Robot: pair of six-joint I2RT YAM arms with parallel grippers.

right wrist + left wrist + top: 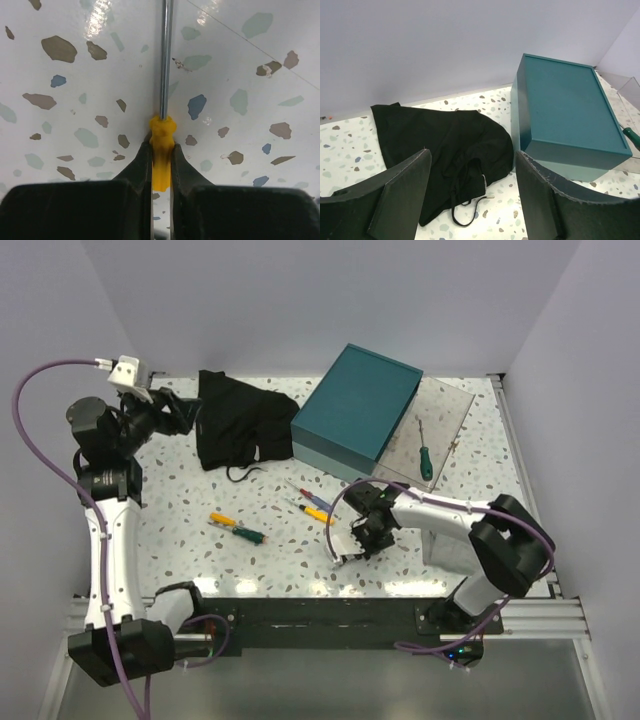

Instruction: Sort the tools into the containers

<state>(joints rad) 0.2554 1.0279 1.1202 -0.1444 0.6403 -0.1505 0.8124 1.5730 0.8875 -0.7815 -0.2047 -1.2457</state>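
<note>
Right now I am watching the right claw squeezing a yellow screwdriver. Its fingers are pressing on the handle from both sides, and the bare steel shaft is pointing straight away from the wrist camera, low over the speckled table. I cannot tell whether the shaft is touching the surface. From above, this claw is sitting near the middle of the table, in front of the case, and angling down towards the near left.

The left claw is hanging with its fingers standing well apart, gripping nothing. It is hovering at the far left, just beside the bag. Its camera is looking across the bag, which is lying crumpled and flat with a cord trailing from its near edge, towards the case. The case is lying shut, just right of the bag.

The box is sitting against the case's right side, and a green screwdriver is lying inside it towards its near end.

Four more tools are lying loose on the table. A blue-red screwdriver and an orange screwdriver are resting side by side just left of the right claw. An orange screwdriver and a green one are lying farther left, well apart from both claws.
</note>
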